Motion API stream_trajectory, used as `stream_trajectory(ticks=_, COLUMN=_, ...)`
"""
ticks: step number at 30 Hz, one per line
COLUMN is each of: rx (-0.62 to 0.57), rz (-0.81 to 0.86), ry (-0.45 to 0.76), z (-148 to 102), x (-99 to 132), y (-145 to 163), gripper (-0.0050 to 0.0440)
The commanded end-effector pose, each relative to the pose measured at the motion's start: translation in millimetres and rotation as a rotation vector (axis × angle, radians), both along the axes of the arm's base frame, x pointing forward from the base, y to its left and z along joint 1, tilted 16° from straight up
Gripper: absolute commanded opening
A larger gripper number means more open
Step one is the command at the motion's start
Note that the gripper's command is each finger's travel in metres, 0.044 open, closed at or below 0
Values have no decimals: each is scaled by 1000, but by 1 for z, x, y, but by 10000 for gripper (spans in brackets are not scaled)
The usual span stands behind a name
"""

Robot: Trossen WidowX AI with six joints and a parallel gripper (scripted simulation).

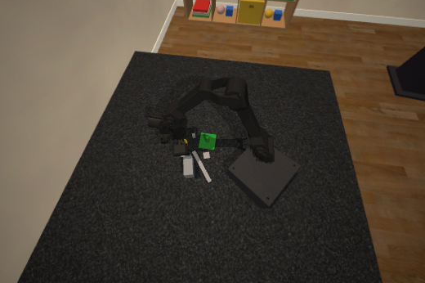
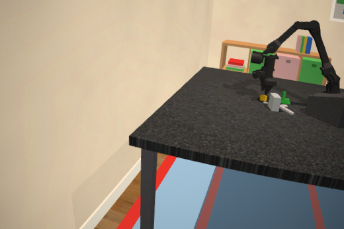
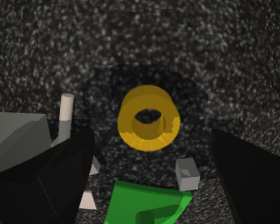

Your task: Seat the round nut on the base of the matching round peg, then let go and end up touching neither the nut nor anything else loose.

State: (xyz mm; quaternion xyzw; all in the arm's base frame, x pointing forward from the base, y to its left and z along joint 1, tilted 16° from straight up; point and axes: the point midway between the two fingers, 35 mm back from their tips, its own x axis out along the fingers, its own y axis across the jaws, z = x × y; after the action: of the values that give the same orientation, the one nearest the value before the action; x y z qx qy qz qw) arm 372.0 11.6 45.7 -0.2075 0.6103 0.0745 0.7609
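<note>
Hand: the gripper [image 1: 186, 141] [image 2: 266, 93] [image 3: 153, 137] is spread, with nothing pinched; fingers are seen on opposite sides of the nut in the wrist view, apart from it.
Nut position: the nut [image 1: 185, 141] [image 2: 263, 98] [image 3: 148, 144] is on the table, off the peg [image 1: 207, 138] [image 2: 284, 96] [image 3: 145, 218] and near the green base [image 1: 212, 145] [image 2: 287, 102] [image 3: 150, 191].
Finger placement: a wide gap is presumably kept so that the ring can be straddled without being knocked. The fingers are pointed down, as suits a grasp from above.
Nut attitude: laid flat – bore facing up, axis roughly vertical. No long side is offered by the round outline; the bore axis is the one to be matched to the peg.
Peg attitude: upright on its base, so a lift and a lowering from above should be required, with little tilt correction.
Block: the grey block [image 1: 188, 168] [image 2: 274, 102] [image 3: 22, 135] is stood near the nut; its side should be given clearance by the finger.
Small cube: the cube [image 1: 194, 135] [image 3: 187, 174] is near the base and could be nudged during closing or transfer.
Step in hand: approach for grasping, by judgement – seating and release are not yet done.
</note>
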Motion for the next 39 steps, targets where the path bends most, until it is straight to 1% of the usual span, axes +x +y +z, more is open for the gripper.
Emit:
stream_trajectory(ticks=1, rx=0, rz=7, ry=11, z=-8, x=0, y=0, gripper=320)
stream_trajectory(ticks=14, rx=0, rz=7, ry=11, z=-28, x=5, y=-3, gripper=320)
stream_trajectory(ticks=22, rx=0, rz=7, ry=11, z=-35, x=7, y=-4, gripper=320)
stream_trajectory(ticks=24, rx=0, rz=7, ry=11, z=-35, x=7, y=-4, gripper=272)
stream_trajectory(ticks=31, rx=0, rz=7, ry=11, z=-35, x=7, y=-4, gripper=225)
stream_trajectory(ticks=33, rx=0, rz=7, ry=11, z=-35, x=7, y=-4, gripper=225)
stream_trajectory(ticks=39, rx=0, rz=7, ry=11, z=-35, x=7, y=-4, gripper=185)
